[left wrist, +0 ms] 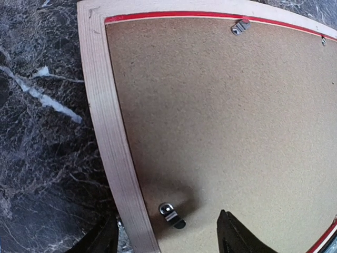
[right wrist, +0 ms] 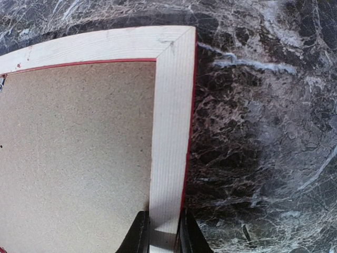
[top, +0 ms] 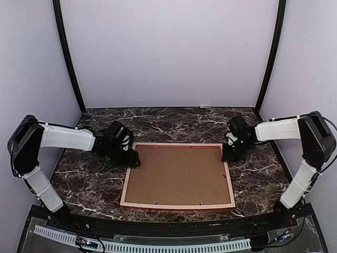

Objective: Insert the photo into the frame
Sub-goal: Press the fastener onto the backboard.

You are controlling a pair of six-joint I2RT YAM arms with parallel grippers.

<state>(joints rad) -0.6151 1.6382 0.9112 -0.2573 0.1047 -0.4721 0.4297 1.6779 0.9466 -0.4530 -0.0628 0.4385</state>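
Note:
The frame (top: 179, 206) lies face down on the marble table, pale wood back up, with red showing at its edges. A plain brown backing board (top: 178, 176) fills it. The photo is not in view. My left gripper (top: 134, 159) is at the frame's left rail near the far corner. In the left wrist view it (left wrist: 166, 229) is open, one finger outside the rail (left wrist: 108, 132) and one over the board, with a metal clip (left wrist: 171, 215) between them. My right gripper (top: 227, 154) is at the right rail. In the right wrist view it (right wrist: 164, 226) is shut on that rail (right wrist: 171, 116).
Dark marble tabletop (top: 95, 182) surrounds the frame. More small metal clips sit along the board's edges, two in the left wrist view (left wrist: 240, 26). Pale walls and black corner posts enclose the back and sides.

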